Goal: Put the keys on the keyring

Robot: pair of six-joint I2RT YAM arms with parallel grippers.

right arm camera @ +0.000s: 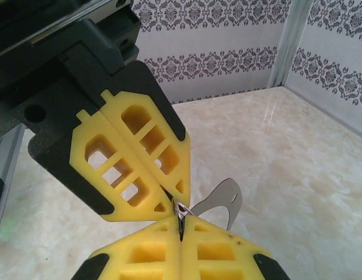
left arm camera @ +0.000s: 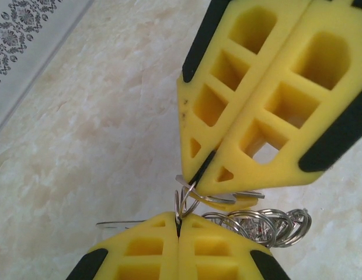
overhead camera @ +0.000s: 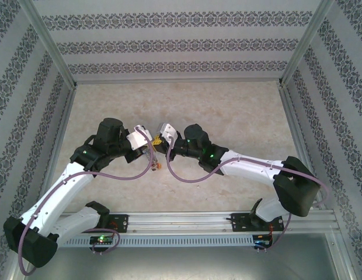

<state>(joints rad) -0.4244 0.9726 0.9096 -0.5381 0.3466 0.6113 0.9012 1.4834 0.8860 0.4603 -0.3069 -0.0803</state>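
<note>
The marble table (overhead camera: 228, 111) lies below the left gripper (left arm camera: 178, 228) and right gripper (right arm camera: 181, 233), which meet tip to tip. The left fingers are closed on a small ring (left arm camera: 182, 204). The right fingers are closed at the ring, with a flat grey key (right arm camera: 223, 201) beyond them. A cluster of linked rings (left arm camera: 264, 224) hangs just beside both tips.
</note>
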